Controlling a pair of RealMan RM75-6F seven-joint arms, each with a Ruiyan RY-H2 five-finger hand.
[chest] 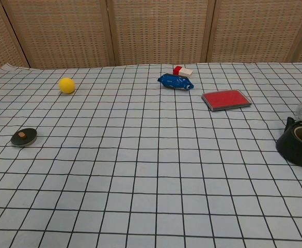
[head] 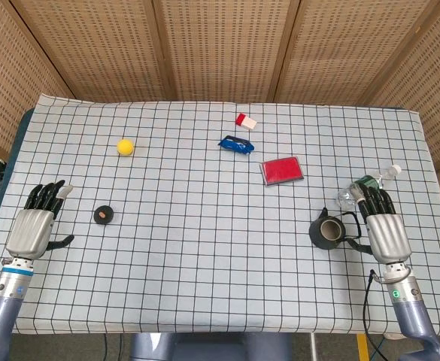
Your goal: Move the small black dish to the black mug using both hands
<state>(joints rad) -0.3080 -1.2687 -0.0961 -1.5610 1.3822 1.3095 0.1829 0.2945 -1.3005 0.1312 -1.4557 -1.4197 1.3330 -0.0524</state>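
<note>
The small black dish [head: 104,215] [chest: 24,137] lies on the checked cloth at the left, with a small brown piece in it. The black mug [head: 327,232] [chest: 298,143] stands at the right, near the front. My left hand [head: 37,222] is held above the table left of the dish, fingers stretched and apart, holding nothing. My right hand [head: 380,224] is held just right of the mug, fingers extended, its thumb close to the mug's handle. Neither hand shows in the chest view.
A yellow ball [head: 125,147] sits at the back left. A blue wrapper [head: 236,144], a red-and-white block [head: 245,120] and a flat red case [head: 282,170] lie at the back middle. A clear plastic bottle [head: 362,186] lies behind my right hand.
</note>
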